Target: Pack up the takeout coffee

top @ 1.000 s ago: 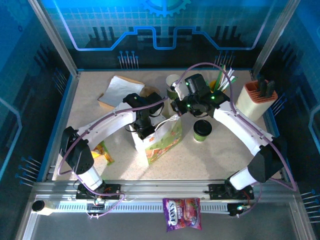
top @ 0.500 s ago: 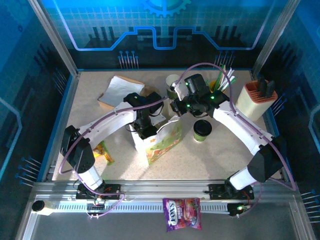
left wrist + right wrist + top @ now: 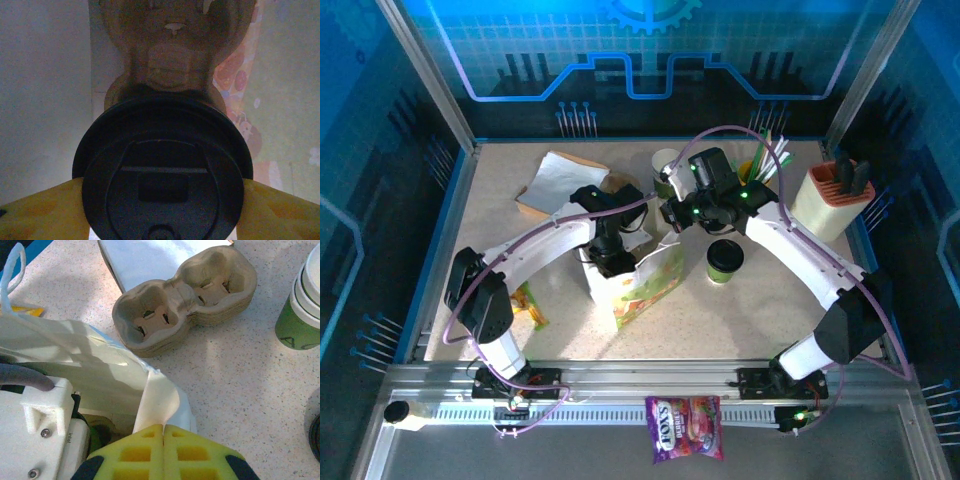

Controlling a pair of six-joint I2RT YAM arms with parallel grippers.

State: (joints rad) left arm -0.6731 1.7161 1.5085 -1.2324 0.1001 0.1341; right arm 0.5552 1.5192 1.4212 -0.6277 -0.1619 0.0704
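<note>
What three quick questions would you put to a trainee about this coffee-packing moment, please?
1. True or false: the right gripper is shut on the rim of the paper bag.
2. What sits between the pads of the left gripper? A. a black-lidded cup B. a straw C. a candy packet
3. How many lidded cups stand on the table outside the bag?
Key: 1 true; 2 A; 3 one, the standing cup beside the bag.
</note>
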